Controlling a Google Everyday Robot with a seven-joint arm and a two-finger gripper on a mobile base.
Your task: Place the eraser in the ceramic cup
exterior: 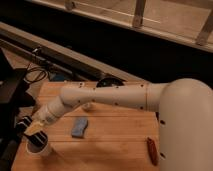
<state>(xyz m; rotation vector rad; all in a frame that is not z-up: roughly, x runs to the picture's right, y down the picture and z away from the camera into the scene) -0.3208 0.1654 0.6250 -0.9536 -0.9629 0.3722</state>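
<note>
The white ceramic cup (41, 150) stands at the front left corner of the wooden table (115, 145). My gripper (30, 129) is at the far left, right above the cup's rim. It is opening to let go of the eraser (34, 129), whose tan-yellow face shows between the fingers. The gripper's dark finger is over the cup's mouth. My white arm stretches from the right across the table to the gripper.
A flat blue-grey block (79, 127) lies right of the cup. A slim reddish-brown object (152, 150) lies at the front right. A black round bowl (107, 82) and a small white jar (89, 106) sit behind the arm. Black equipment (12, 95) stands left of the table.
</note>
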